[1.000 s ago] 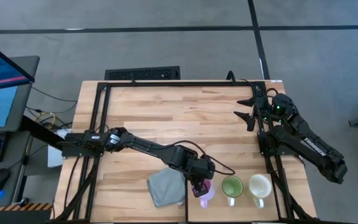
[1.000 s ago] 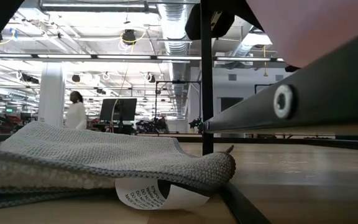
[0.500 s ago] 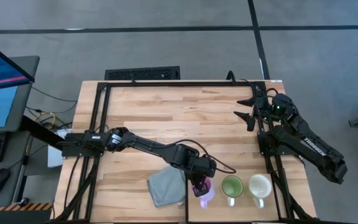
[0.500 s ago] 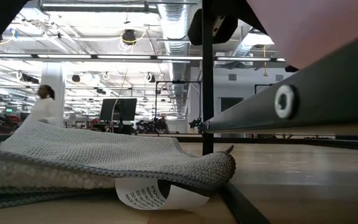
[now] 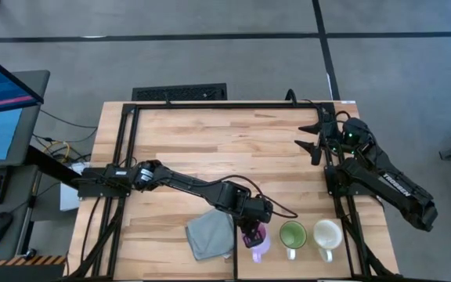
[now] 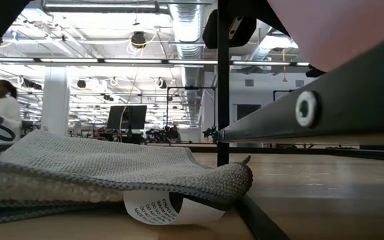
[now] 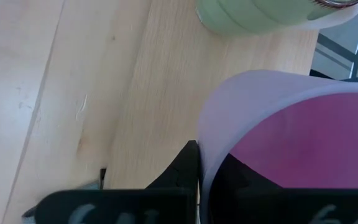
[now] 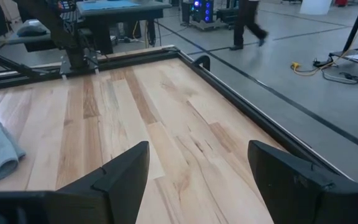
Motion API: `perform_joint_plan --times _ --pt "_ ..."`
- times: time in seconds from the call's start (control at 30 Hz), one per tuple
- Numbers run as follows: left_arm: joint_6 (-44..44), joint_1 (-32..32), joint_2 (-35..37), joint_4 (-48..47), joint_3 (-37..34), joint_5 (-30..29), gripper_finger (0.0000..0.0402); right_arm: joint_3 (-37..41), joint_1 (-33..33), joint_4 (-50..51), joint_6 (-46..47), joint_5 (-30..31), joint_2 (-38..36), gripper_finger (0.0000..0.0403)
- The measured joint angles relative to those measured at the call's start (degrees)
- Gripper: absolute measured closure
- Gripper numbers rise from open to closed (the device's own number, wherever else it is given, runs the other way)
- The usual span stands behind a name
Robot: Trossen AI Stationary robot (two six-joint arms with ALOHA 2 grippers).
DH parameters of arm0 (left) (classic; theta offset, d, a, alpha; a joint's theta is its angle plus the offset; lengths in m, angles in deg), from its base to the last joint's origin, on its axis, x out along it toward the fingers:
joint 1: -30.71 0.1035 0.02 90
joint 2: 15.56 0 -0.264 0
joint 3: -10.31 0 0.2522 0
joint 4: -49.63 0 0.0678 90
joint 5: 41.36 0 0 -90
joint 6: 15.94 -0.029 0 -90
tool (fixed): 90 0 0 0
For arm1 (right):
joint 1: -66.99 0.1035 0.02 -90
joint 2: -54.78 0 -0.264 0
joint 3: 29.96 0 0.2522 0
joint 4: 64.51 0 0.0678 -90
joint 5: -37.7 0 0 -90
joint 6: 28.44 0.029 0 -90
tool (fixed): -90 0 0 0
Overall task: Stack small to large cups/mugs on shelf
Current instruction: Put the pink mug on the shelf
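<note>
Overhead, the left gripper [image 5: 252, 235] sits clenched on the lilac mug's [image 5: 257, 242] rim; its wrist view also shows the pink interior. Right gripper [image 5: 313, 138] waits spread, far right.

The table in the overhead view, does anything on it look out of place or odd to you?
Only the crumpled grey cloth beside the lilac mug, with a printed paper label poking out underneath. The mugs stand upright.

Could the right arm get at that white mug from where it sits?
Probably yes. The right pincer waits open at the table's far right, and only bare wood lies between it and the white mug; the left pincer is busy at the purple mug.
</note>
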Motion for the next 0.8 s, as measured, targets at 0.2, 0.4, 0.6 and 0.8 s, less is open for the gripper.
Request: perform_joint_plan --times 0.2,0.4,0.6,0.8 --pt "-0.8 0.0 0.2 0.0 -0.1 -0.1 0.0401 0.0 0.0 0.0 0.0 0.0 0.0 0.0106" --pt "-1.4 -0.1 1.0 -0.5 -0.3 -1.3 0.0401 0.0 0.0 0.0 0.0 0.0 0.0 0.0106" --pt "-2.0 -0.1 1.5 -0.6 -0.4 -1.1 0.0401 0.0 0.0 0.0 0.0 0.0 0.0 0.0106" --pt "-3.6 -0.2 2.2 1.4 -0.4 0.0 0.0401 0.0 0.0 0.0 0.0 0.0 0.0 0.0106"
